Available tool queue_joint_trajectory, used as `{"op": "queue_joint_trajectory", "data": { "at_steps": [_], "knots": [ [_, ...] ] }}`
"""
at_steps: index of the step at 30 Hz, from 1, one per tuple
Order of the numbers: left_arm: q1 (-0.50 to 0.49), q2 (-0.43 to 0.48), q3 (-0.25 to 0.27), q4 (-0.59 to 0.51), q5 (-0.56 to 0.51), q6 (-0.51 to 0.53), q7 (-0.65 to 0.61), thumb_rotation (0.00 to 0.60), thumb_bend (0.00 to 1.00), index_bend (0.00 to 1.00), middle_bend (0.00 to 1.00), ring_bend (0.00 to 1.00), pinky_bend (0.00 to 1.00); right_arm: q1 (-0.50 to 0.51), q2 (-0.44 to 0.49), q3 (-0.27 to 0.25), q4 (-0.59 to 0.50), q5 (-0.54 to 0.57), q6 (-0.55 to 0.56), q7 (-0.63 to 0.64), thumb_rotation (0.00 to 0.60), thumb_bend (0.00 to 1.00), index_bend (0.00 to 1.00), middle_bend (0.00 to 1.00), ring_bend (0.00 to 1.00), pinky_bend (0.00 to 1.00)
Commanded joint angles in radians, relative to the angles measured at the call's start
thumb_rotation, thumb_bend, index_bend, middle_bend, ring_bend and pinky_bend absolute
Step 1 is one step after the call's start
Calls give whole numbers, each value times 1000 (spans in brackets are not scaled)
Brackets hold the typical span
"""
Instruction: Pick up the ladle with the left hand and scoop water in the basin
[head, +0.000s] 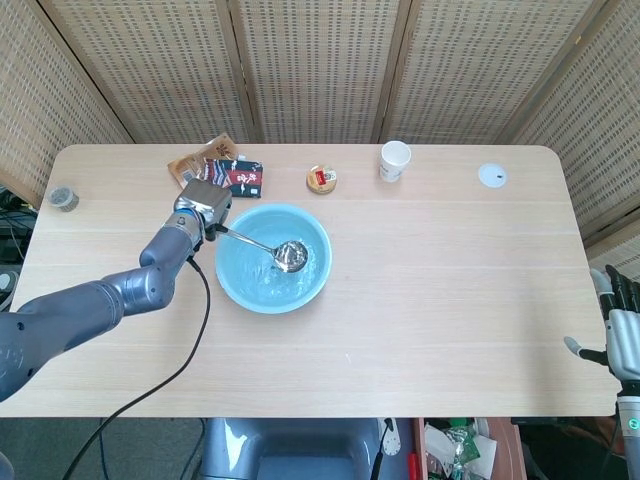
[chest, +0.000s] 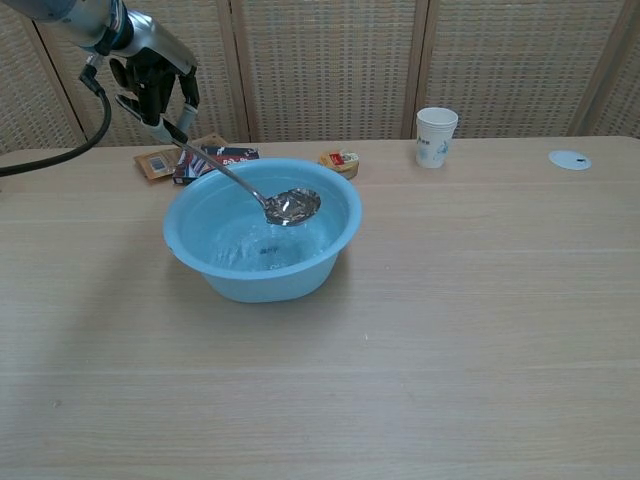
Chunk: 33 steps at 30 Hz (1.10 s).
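So, step: scoop looks done, judging by the raised full bowl.
left hand (chest: 150, 75): pinching ladle (chest: 245, 187) handle, up behind basin (chest: 262, 262) far-left rim.
ladle: bowl above basin water, inside rim.
next: keep bowl level.
room: packets (chest: 200, 160) just behind basin; front bare.
right hand (head: 620, 335): idle, spread, far from basin.

Right hand (head: 622, 335) cut by frame edge; fingers possibly apart.
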Motion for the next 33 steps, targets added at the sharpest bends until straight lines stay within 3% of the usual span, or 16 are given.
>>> {"op": "queue_joint_trajectory", "data": {
  "at_steps": [1, 16, 33],
  "knots": [
    [-17, 28, 12, -27, 8, -7, -22, 600, 723, 950, 1000, 997, 1000, -1, 1, 0, -1, 0, 2, 1, 600, 0, 0, 0, 0, 0],
    [-140, 123, 115, -127, -36, -32, -84, 600, 735, 954, 1000, 996, 1000, -2, 5, 1, -5, -2, 5, 6, 600, 0, 0, 0, 0, 0],
    [-274, 131, 270, -145, -59, -117, -190, 600, 737, 954, 1000, 994, 1000, -1, 5, 2, -6, 1, 4, 3, 600, 0, 0, 0, 0, 0]
  ]
}}
